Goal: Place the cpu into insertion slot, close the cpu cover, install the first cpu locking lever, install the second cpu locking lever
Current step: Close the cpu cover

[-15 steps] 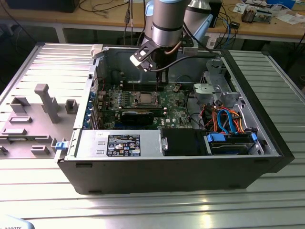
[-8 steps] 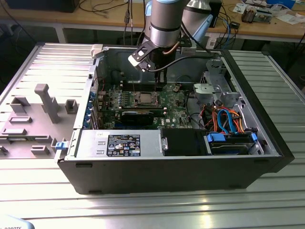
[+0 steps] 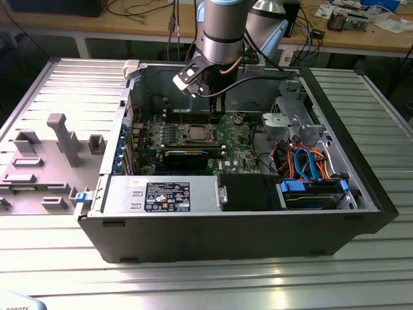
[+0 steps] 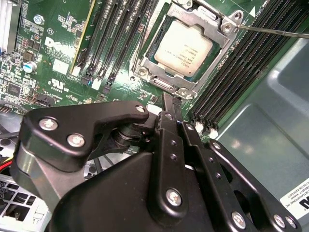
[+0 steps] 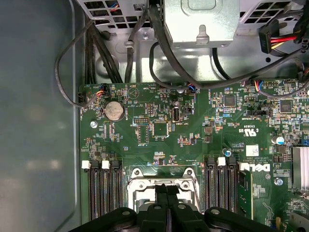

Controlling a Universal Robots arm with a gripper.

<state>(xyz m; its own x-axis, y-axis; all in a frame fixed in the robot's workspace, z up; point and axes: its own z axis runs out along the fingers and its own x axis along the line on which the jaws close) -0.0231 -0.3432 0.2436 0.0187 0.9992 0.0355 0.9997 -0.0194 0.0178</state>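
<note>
The cpu (image 4: 183, 47), a flat silver-grey square, lies in the insertion slot (image 5: 137, 186) on the green motherboard (image 3: 232, 139). The cpu cover (image 4: 205, 15), a silvery window frame, lies flat around the chip. One thin wire lever (image 4: 273, 33) sticks out to one side of the socket, and another thin rod (image 4: 144, 36) runs along the opposite side. My gripper (image 4: 173, 102) hangs just above the socket's edge, its black fingers pressed together with nothing between them. In the exterior view the gripper (image 3: 217, 113) hovers beside the cpu (image 3: 195, 134) inside the open computer case.
Long black memory slots (image 4: 231, 67) flank the socket on both sides. Black cables (image 5: 159, 43) and a metal drive cage (image 3: 293, 119) crowd the case's right side in the exterior view. A black card (image 3: 187, 157) lies near the socket. A grey fixture (image 3: 61, 139) stands on the table at the exterior view's left.
</note>
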